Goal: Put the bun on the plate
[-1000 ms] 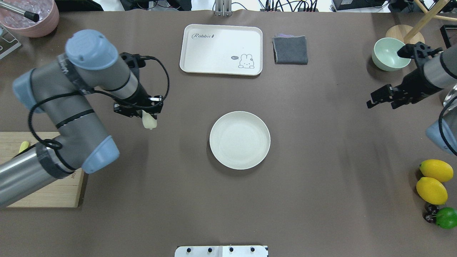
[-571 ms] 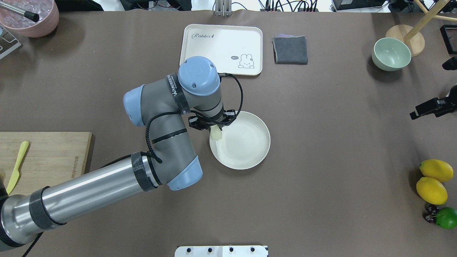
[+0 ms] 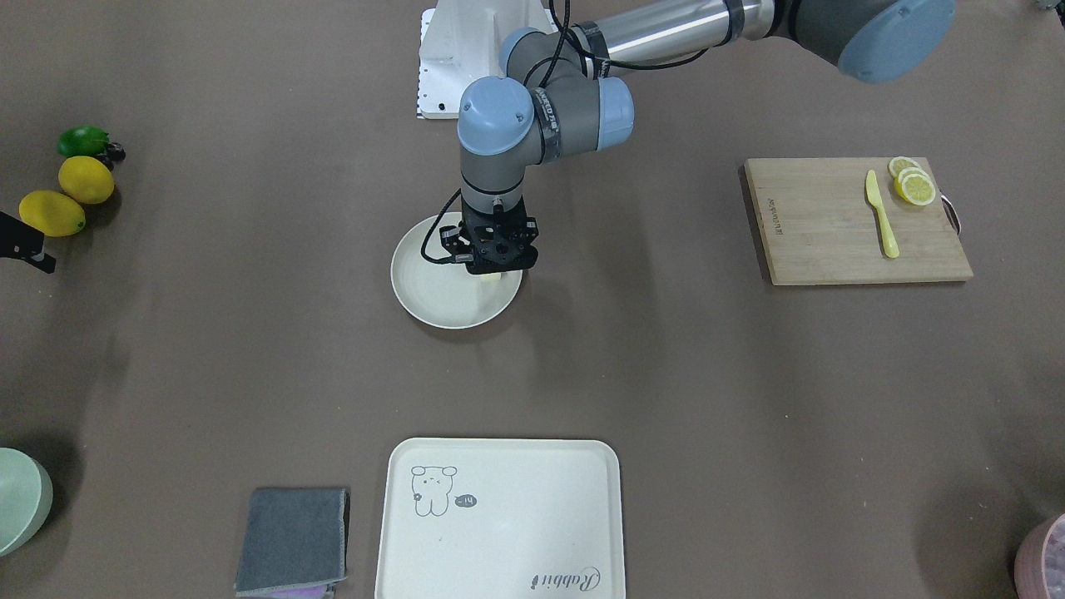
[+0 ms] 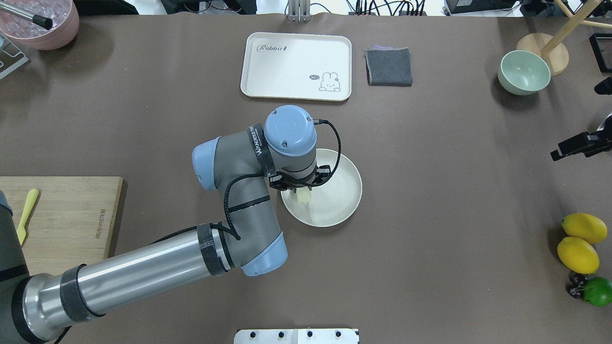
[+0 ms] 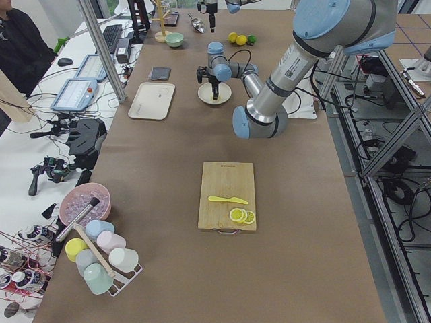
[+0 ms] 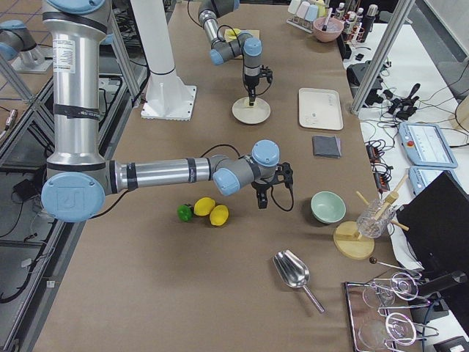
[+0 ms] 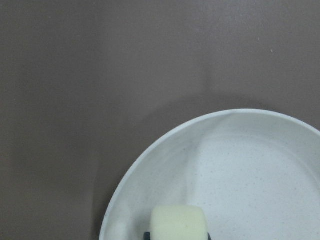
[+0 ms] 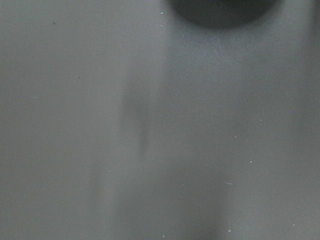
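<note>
Once well aside, bun [image 4: 303, 196] over plate [image 4: 342, 203].

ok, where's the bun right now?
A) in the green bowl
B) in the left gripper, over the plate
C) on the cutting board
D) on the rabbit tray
B: the left gripper has the bun clamped between its fingers, and the left wrist view shows the plate directly beneath it, just inside the rim.
</note>
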Robot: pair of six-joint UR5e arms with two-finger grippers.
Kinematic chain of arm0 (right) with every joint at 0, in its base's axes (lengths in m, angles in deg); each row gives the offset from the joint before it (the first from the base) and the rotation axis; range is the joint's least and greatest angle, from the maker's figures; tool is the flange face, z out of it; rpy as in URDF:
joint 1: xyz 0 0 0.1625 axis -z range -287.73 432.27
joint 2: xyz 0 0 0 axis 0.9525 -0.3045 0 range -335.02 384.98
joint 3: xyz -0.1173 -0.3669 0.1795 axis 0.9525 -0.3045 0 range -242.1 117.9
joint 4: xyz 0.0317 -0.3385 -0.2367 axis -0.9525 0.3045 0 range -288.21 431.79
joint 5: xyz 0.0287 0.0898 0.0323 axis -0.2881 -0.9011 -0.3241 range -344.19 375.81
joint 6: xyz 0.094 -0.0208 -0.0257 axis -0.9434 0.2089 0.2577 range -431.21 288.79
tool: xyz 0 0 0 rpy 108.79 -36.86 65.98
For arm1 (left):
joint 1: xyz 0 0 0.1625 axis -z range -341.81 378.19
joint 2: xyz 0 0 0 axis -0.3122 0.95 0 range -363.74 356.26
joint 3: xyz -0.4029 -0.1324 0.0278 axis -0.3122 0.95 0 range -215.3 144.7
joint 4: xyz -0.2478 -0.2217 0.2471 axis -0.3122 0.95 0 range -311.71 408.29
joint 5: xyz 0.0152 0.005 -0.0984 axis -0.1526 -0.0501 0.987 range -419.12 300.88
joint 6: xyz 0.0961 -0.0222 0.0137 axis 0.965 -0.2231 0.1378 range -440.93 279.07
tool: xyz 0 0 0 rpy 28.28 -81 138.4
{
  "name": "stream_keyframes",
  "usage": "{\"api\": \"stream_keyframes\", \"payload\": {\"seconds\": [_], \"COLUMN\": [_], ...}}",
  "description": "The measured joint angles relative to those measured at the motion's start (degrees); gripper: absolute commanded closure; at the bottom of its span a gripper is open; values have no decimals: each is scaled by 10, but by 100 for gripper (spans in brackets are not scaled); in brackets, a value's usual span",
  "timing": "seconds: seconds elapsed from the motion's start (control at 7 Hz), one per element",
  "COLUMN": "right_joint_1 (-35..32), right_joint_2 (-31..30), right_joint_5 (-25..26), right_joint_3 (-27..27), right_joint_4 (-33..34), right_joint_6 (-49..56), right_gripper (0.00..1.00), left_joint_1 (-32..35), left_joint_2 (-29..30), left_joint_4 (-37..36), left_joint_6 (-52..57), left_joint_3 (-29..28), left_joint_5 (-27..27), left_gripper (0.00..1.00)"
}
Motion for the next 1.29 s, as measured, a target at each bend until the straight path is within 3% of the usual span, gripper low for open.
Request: {"api": "stream_keyframes", "payload": {"seconds": [0.57,0.71,1.0,1.29], "right_joint_1": [0,0,-4,-27], "right_joint_2": [-6,-9,-9,-7], "right_joint_5": [-1,-2,-4,-5], "right_joint_3": [8,12,14,13], "right_joint_4": [-1,-1,0,10], "right_joint_6": [0,0,0,7], "right_gripper": [0,0,0,0], "left_joint_1": [-4,-2,23,90], "left_joint_2": [0,0,-9,-95], "left_joint_4": [1,3,3,-35], "left_joint_6": [-1,0,7,102], "left_joint_3": [-3,0,35,140], "left_joint_5": [0,0,2,35], "left_gripper": [19,2,2,2]}}
